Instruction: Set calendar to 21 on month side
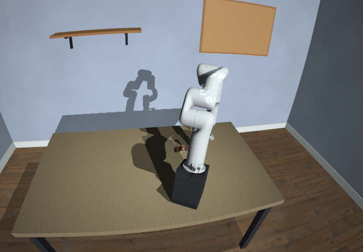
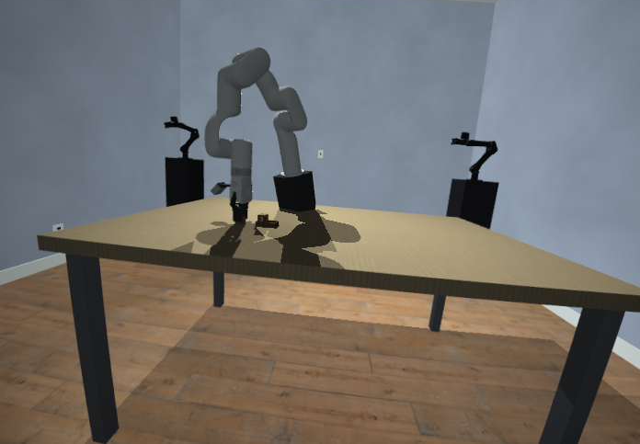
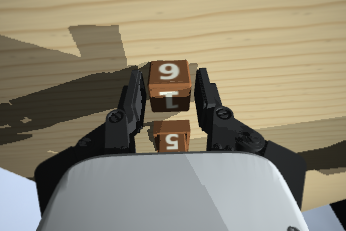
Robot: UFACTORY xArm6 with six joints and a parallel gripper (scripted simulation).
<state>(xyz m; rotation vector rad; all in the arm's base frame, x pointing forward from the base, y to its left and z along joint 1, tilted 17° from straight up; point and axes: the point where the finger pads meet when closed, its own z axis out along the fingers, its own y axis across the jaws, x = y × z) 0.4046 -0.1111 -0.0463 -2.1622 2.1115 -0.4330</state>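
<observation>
In the wrist view a brown date cube (image 3: 170,86) lies on the table between my fingertips, showing a 9 or 6 on one face and a 1 on the face towards the camera. My gripper (image 3: 169,82) is half open and straddles this cube with small gaps on both sides. A second brown cube (image 3: 171,138) showing a 5 lies just behind it, partly hidden by my gripper body. In the exterior view my gripper (image 2: 238,214) reaches down to the table, just left of the small brown tray (image 2: 269,222). The tray also shows in the top view (image 1: 180,148), too small to read.
The arm's black base block (image 1: 190,186) stands on the table close to the tray. Two black pedestals with cameras (image 2: 184,178) (image 2: 473,199) stand behind the table. The table edges are far from the cubes.
</observation>
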